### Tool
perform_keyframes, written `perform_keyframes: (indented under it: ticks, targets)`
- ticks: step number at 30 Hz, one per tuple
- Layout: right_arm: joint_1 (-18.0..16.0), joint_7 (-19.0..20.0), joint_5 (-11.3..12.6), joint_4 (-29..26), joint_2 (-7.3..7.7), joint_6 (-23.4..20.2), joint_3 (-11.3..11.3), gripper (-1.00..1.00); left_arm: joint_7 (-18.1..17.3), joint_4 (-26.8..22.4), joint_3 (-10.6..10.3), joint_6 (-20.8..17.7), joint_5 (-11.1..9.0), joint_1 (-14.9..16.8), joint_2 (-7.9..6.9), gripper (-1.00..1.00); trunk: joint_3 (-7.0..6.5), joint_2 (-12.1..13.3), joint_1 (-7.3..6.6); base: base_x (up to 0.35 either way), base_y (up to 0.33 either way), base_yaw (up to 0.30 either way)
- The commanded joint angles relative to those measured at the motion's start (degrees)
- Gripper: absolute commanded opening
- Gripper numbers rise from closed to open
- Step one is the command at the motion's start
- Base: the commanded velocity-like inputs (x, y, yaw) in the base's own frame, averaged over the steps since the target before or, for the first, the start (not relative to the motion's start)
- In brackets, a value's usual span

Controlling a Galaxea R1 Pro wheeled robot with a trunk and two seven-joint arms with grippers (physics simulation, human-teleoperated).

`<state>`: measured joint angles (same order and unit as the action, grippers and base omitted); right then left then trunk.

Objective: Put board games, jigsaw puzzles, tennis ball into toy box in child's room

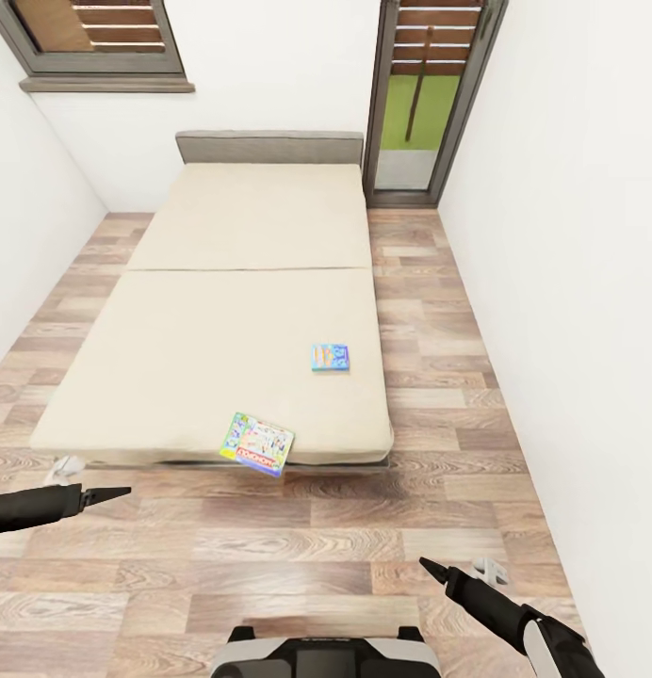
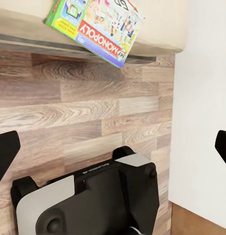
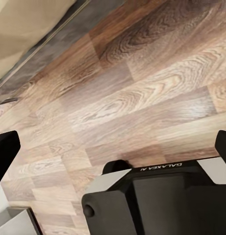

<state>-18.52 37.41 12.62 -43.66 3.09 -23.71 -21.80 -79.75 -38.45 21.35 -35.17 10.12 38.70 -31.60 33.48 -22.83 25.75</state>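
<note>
Where the bed (image 1: 213, 320) meets the plank floor (image 1: 298, 537), a "MONOPOLY" board game (image 1: 257, 443) hangs over the mattress edge, with a smaller blue-and-orange game box (image 1: 331, 357) lying flat farther up. The left gripper (image 2: 113, 149) and right gripper (image 3: 113, 147) both stand spread wide, empty, above the robot's base (image 3: 157, 196), marked "GALAXEA".

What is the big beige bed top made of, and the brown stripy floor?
The plain beige mattress looks like soft matte cloth: no shine, and a seam crosses it. The brown plank floor looks like wood with a smooth finish, showing grain swirls and board joints. It is a simulator's render, so only the look counts.
</note>
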Motion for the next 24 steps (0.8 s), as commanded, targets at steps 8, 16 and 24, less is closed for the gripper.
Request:
perform_keyframes:
  ticks: [8, 16, 24]
  targets:
    - [0.0, 0.1, 0.5, 0.0, -0.01, -0.5, -0.1, 1.00, -0.5, 0.0, 0.3, -0.6, 0.6, 0.1, 0.05, 1.00, -0.67, -0.1, 0.03, 0.000, 0.000, 0.000]
    - [0.0, 0.1, 0.4, 0.0, -0.01, -0.5, -0.1, 1.00, -0.5, 0.0, 0.3, -0.6, 0.6, 0.1, 0.05, 1.00, -1.41, -0.1, 0.03, 0.000, 0.000, 0.000]
    - [0.0, 0.1, 0.4, 0.0, -0.01, -0.5, -0.1, 1.00, -0.6, 0.0, 0.3, -0.6, 0.6, 0.1, 0.05, 1.00, -2.14, -0.1, 0.03, 0.000, 0.000, 0.000]
